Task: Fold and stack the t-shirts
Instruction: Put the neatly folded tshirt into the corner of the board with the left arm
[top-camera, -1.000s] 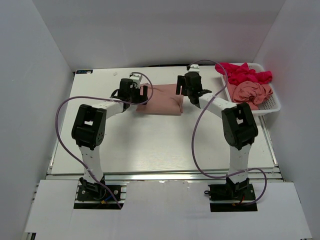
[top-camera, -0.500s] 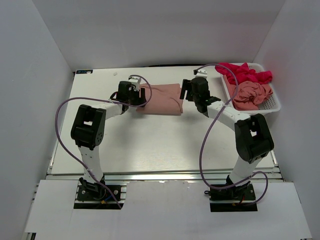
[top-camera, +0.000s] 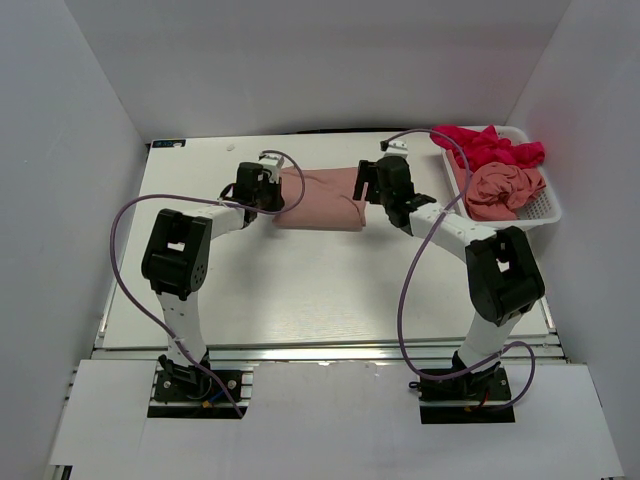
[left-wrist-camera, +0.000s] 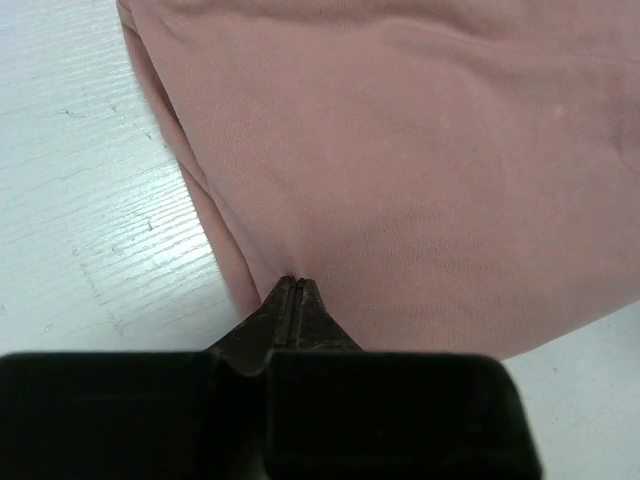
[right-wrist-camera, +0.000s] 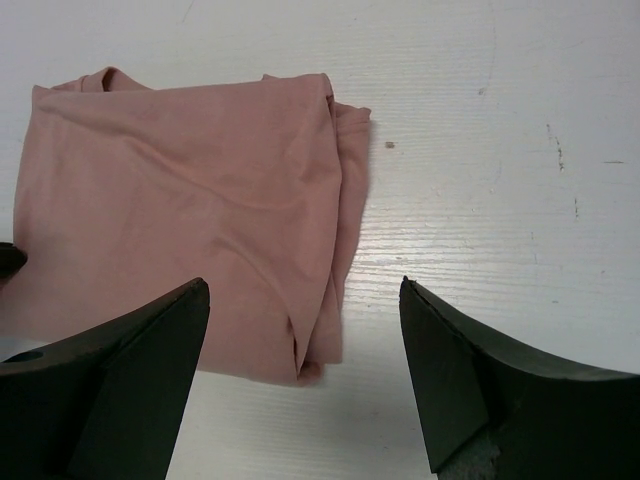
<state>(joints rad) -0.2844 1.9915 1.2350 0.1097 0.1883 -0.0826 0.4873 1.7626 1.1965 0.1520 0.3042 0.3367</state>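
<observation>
A folded salmon-pink t-shirt (top-camera: 320, 198) lies on the white table toward the back. My left gripper (top-camera: 287, 193) is at its left end, and in the left wrist view its jaws (left-wrist-camera: 292, 284) are pressed together on the near edge of the pink cloth (left-wrist-camera: 420, 170). My right gripper (top-camera: 362, 188) hovers at the shirt's right end. It is open, and in the right wrist view (right-wrist-camera: 305, 287) the shirt's layered corner (right-wrist-camera: 310, 350) lies between the fingers, untouched. More t-shirts sit crumpled in the basket: a magenta-red one (top-camera: 487, 146) and a salmon one (top-camera: 503, 188).
The white mesh basket (top-camera: 548, 205) stands at the table's back right corner. White walls close in the left, back and right sides. Purple cables loop from both arms over the table's near half.
My left gripper has gone from wide open to shut at the shirt's left edge. The right arm's elbow has swung out to the right while its gripper stays by the shirt's right end.
</observation>
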